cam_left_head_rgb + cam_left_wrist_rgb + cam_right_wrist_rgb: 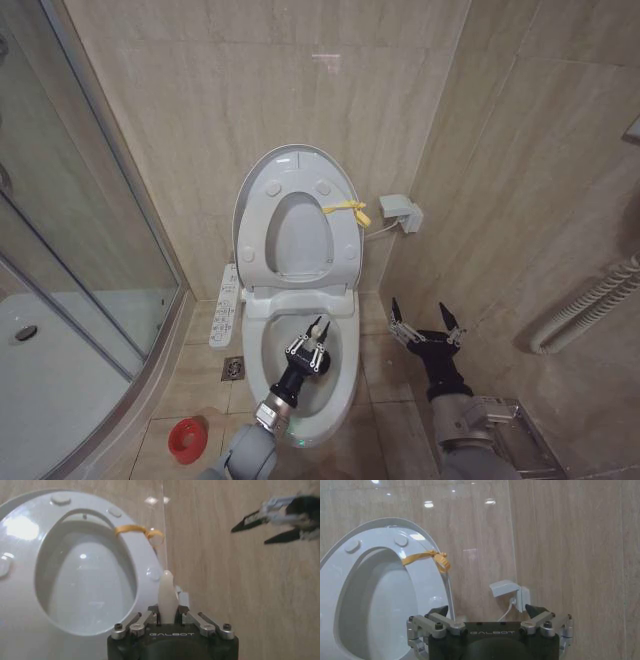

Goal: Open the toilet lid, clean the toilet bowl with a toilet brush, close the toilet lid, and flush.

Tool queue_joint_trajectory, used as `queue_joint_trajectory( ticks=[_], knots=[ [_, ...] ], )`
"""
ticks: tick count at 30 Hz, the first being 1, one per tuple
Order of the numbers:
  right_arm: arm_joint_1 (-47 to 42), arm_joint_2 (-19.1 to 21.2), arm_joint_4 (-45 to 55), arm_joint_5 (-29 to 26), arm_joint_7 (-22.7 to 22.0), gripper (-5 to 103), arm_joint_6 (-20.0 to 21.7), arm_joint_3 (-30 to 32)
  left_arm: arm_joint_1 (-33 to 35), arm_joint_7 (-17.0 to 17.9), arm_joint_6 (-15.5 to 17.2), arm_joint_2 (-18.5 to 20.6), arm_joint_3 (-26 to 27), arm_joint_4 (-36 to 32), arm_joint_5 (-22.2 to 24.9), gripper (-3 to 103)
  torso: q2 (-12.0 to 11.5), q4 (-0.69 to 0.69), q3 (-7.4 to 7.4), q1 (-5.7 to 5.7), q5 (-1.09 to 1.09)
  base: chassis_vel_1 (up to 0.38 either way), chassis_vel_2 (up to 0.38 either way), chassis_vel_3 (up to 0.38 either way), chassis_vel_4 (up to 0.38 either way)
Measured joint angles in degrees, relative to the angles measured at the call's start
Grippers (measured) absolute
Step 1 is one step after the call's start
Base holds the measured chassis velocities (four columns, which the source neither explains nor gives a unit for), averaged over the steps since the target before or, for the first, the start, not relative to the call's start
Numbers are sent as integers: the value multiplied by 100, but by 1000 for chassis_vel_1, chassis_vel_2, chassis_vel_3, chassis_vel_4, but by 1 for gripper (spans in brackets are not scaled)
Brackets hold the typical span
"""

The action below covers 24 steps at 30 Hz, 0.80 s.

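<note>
White stick toilet brush (166, 592) stands clamped in the left tool (317, 333) above the white ceramic toilet bowl (346, 372); right tool (425, 322) gapes beside.

Head camera overhead, wrists low — shared toilet lid (293, 200)

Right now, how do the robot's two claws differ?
The left claw hangs over the bowl, shut on the white brush handle; the right claw is open and holds nothing. The left sits in front of the raised lid; the right is beside the toilet, over the floor. Both are black and point toward the wall.
</note>
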State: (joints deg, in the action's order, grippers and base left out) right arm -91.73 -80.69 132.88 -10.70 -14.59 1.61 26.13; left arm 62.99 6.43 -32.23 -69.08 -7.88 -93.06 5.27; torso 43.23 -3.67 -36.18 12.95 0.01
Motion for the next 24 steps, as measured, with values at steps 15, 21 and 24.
queue_joint_trajectory(
  ticks=[15,21,24],
  knots=[
    [0,0,0,0,0,100,0,0,-226,-118,-42,10,-252,485,281,22,0,0,0,0,0,0,0,0,0],
    [0,0,0,0,0,100,0,0,-477,-190,-83,-67,-213,1052,323,22,0,0,0,0,-1,0,0,0,0],
    [0,0,0,0,0,100,0,0,-595,-195,-133,-105,-143,1338,268,22,0,0,-1,0,-1,0,0,0,0]
  ],
)
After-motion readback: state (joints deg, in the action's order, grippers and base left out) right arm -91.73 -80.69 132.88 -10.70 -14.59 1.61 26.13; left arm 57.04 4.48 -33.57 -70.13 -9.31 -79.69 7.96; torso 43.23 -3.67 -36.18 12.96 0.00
